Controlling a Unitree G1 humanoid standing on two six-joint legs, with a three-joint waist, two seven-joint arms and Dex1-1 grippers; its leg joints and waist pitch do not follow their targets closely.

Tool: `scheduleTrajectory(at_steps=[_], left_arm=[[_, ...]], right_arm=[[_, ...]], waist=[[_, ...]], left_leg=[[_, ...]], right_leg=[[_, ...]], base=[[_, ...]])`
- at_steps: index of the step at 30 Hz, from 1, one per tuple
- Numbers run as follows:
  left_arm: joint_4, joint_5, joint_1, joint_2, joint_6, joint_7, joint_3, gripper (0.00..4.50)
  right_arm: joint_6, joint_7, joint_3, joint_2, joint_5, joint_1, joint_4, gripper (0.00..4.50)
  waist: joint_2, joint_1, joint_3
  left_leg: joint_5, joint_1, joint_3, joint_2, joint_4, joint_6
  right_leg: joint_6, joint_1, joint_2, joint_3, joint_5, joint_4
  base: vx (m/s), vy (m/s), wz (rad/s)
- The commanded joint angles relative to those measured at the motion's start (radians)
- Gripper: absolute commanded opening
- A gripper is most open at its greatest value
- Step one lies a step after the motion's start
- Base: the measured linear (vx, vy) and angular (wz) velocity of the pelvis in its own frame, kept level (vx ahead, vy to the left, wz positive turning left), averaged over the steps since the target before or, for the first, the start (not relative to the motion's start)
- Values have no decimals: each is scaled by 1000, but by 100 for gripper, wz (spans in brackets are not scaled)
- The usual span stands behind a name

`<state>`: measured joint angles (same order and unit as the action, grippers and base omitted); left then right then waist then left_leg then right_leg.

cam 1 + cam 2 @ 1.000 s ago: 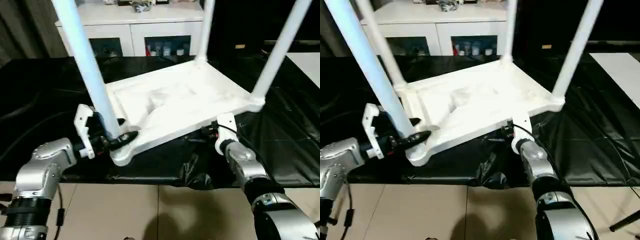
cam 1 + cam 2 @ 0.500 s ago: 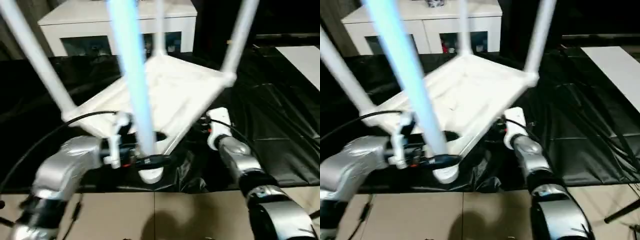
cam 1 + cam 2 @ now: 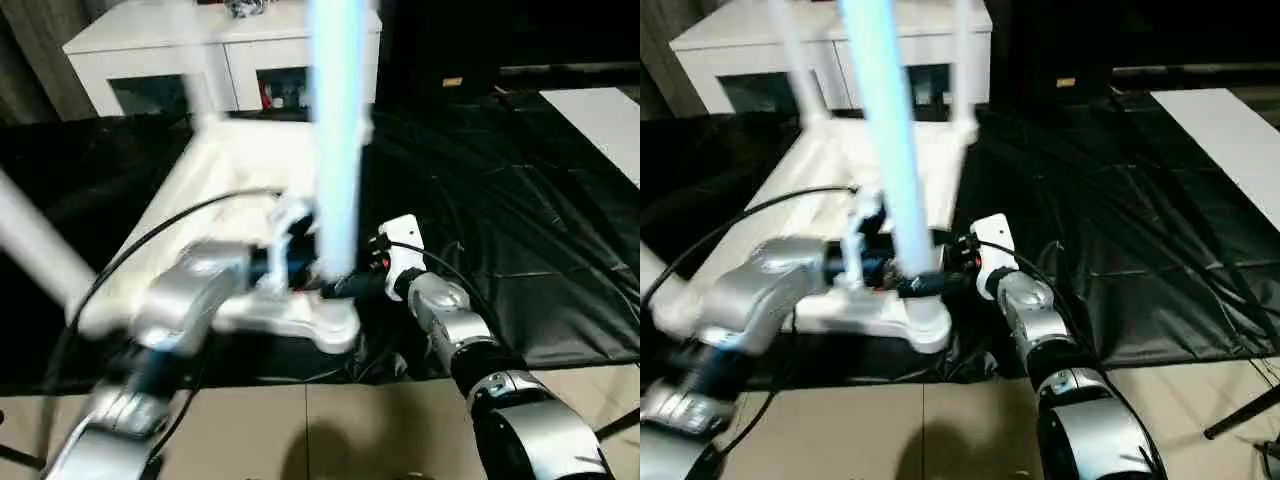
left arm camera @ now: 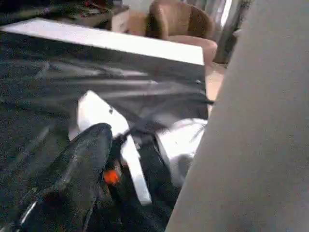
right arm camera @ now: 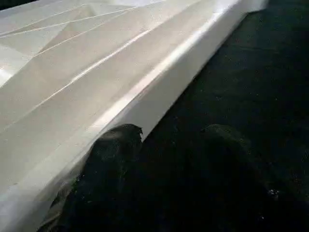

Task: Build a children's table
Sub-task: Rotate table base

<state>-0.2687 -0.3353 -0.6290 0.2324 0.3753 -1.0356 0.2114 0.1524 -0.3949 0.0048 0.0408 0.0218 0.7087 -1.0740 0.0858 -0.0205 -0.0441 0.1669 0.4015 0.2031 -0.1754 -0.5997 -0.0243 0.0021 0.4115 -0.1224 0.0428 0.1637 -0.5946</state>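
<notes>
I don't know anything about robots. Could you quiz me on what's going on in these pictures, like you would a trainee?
1. True or false: the tabletop lies upside down, its legs pointing up.
2. Where on the nearest leg is the robot's left hand? A) at its top end B) at its base, by the corner socket C) halfway up
3. Fill in: the surface under the table is covered with a ___ sheet.

Key: 1 true; 2 B; 3 black.
</notes>
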Motion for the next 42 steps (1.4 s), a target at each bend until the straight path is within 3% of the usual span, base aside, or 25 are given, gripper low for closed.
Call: scheduleTrajectory(at_steps=[1, 5, 7, 10, 15, 17, 19, 21, 26, 29, 33, 35, 37, 38, 42], left_arm=[[-63, 68, -34, -13, -55, 84, 18, 442], [-154, 128, -65, -11, -145, 177, -1, 442], [-149, 130, -55, 2, -158, 174, -14, 442], [-126, 124, -27, 17, -159, 126, -16, 442], [-85, 113, 38, 73, -135, 38, 22, 442], [-87, 121, 67, 108, -134, -6, 49, 442], [-134, 153, 76, 133, -152, -29, 70, 427], [-206, 190, 60, 135, -178, -22, 78, 417], [-284, 233, 32, 150, -214, -37, 97, 381], [-314, 237, 12, 159, -225, -61, 112, 364], [-404, 265, -33, 144, -268, -68, 106, 335], [-423, 272, -42, 143, -276, -78, 109, 320], [-442, 280, -49, 151, -270, -115, 125, 320], [-444, 281, -49, 153, -268, -124, 129, 297], [-473, 296, -52, 159, -267, -129, 143, 286]], right_arm=[[14, -28, 35, -37, -28, 32, -12, 278], [20, 107, 9, 20, -47, 51, -36, 278], [18, 127, -28, 58, -23, 59, -35, 278], [22, 94, -48, 101, -9, 56, -13, 278], [31, -4, -55, 180, -3, 33, 41, 278], [36, -88, -36, 236, -7, 9, 79, 278], [33, -257, 16, 300, -15, -44, 161, 278], [12, -403, 72, 349, -18, -99, 253, 278], [-53, -578, 140, 416, 2, -183, 412, 278], [-92, -616, 148, 434, 23, -211, 490, 278], [-141, -640, 135, 435, 56, -227, 574, 278], [-157, -648, 134, 435, 63, -232, 595, 278], [-185, -662, 134, 438, 74, -240, 630, 278], [-188, -664, 134, 439, 74, -241, 634, 278], [-210, -663, 135, 446, 82, -244, 656, 278]], waist=[[8, 7, 71], [1, 5, 68], [-1, 13, 68], [-3, 19, 68], [-1, 30, 73], [1, 36, 73], [0, 46, 73], [5, 58, 73], [1, 61, 68], [5, 62, 66], [4, 58, 64], [2, 58, 64], [9, 57, 64], [7, 58, 63], [8, 57, 66]], left_leg=[[358, -27, -21, -33, 80, 35], [370, -22, -24, -30, 79, 37], [380, -32, -21, -32, 77, 37], [343, -22, -21, -32, 78, 50], [298, -24, -17, -35, 72, 77], [293, -26, -15, -35, 71, 83], [292, -27, -14, -36, 69, 91], [284, -27, -14, -35, 69, 100], [324, -24, -18, -38, 76, 87], [368, -29, -20, -40, 80, 65], [397, -26, -23, -38, 84, 45], [400, -26, -24, -38, 84, 41], [411, -28, -25, -39, 87, 33], [412, -29, -24, -39, 87, 34], [394, -26, -24, -39, 85, 36]], right_leg=[[-279, -53, -12, -6, 131, 57], [-258, -54, -17, -5, 214, 63], [-250, -44, -18, -8, 257, 71], [-248, -49, -16, -6, 247, 67], [-259, -46, -11, -4, 196, 59], [-262, -46, -9, -3, 182, 59], [-258, -47, -8, -3, 166, 58], [-251, -49, -8, -5, 150, 58], [-246, -50, -11, -6, 194, 64], [-242, -44, -14, -7, 253, 68], [-213, -43, -16, -8, 314, 74], [-209, -43, -18, -9, 324, 76], [-211, -40, -17, -9, 323, 77], [-211, -39, -15, -9, 323, 79], [-227, -41, -18, -10, 280, 73]], base=[[0, 0, 0], [0, 0, 0], [0, 0, 0], [0, 0, 0], [0, 0, 0], [0, 0, 0], [0, 0, 0], [0, 0, 0], [0, 0, 0], [0, 0, 0], [0, 0, 0], [0, 0, 0], [0, 0, 0], [0, 0, 0], [0, 0, 0]])
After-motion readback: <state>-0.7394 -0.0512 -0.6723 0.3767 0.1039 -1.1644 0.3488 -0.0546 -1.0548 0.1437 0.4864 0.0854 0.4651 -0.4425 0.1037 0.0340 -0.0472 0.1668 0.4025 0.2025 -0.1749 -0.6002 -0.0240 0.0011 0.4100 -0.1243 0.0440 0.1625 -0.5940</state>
